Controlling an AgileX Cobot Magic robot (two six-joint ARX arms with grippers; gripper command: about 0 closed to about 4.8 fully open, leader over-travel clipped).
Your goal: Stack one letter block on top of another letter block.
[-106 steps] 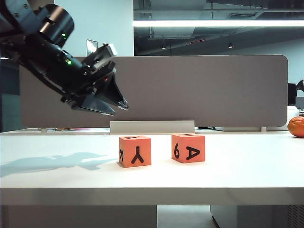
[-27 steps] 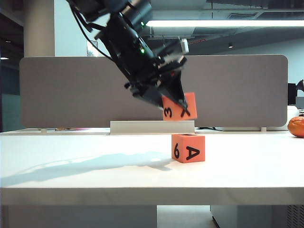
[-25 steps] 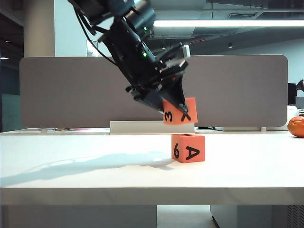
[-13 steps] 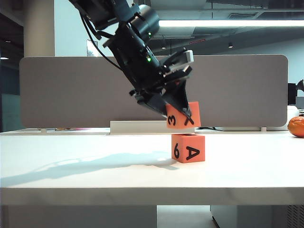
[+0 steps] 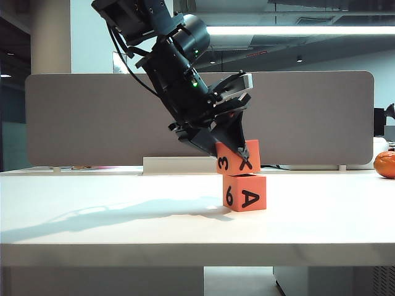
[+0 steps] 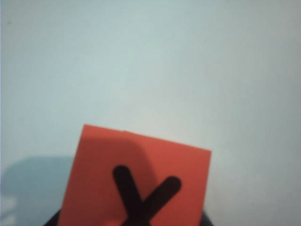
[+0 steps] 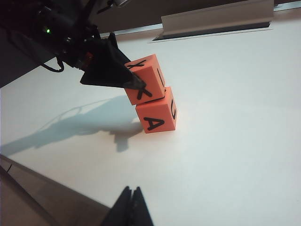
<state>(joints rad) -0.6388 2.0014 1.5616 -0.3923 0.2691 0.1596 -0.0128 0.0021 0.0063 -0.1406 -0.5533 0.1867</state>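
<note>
The Y/3 block [image 5: 238,156] is clamped in the left gripper [image 5: 236,150], tilted, resting on top of the A/6 block [image 5: 245,192], which sits on the table [image 5: 92,228]. Right gripper [image 7: 130,205] is seen well apart from the A/6 block, fingers pressed together, nothing held. In left wrist view only the Y face [image 6: 136,183] is seen; fingers cut off.

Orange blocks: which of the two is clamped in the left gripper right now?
The Y/3 block, tilted in the left gripper atop the other. The A/6 block sits flat on the table, ungripped. Right gripper is shut, away.
</note>
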